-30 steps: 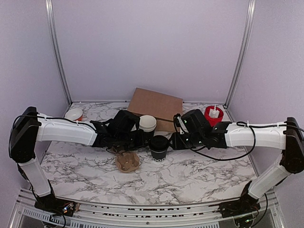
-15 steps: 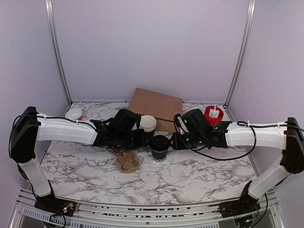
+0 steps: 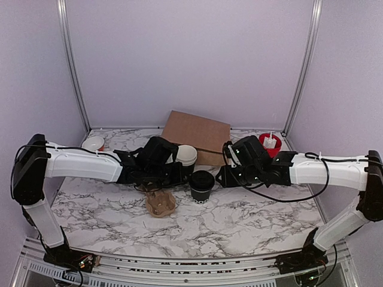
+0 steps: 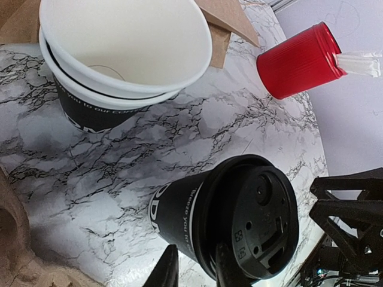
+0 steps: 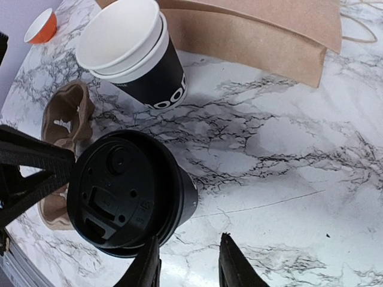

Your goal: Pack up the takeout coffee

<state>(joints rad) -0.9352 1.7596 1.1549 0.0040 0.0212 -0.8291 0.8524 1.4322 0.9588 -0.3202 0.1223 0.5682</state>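
The takeout coffee [image 3: 201,185] stands upright on the marble table between my two grippers: a black cup with white lettering and a black lid [image 4: 263,221]. My left gripper [image 3: 184,174] is at the cup's left side. Its jaws [image 4: 197,256] are a narrow gap apart, with the tips by the cup's near wall under the lid rim and marble showing between them. My right gripper [image 3: 221,177] is just right of the cup. It is open [image 5: 188,254] over bare marble, with the coffee [image 5: 128,191] beside its left finger.
Two stacked lidless black cups [image 3: 186,156] stand behind the left gripper. A brown paper bag [image 3: 197,134] lies at the back. A red cylinder [image 3: 270,145] is at the back right, a cardboard cup carrier [image 3: 160,203] in front of the left gripper, and a small bowl [image 3: 93,143] at the far left.
My right arm has drawn back a little to the right, away from the cup, and its jaws have spread slightly. The left gripper and the cup have not moved.
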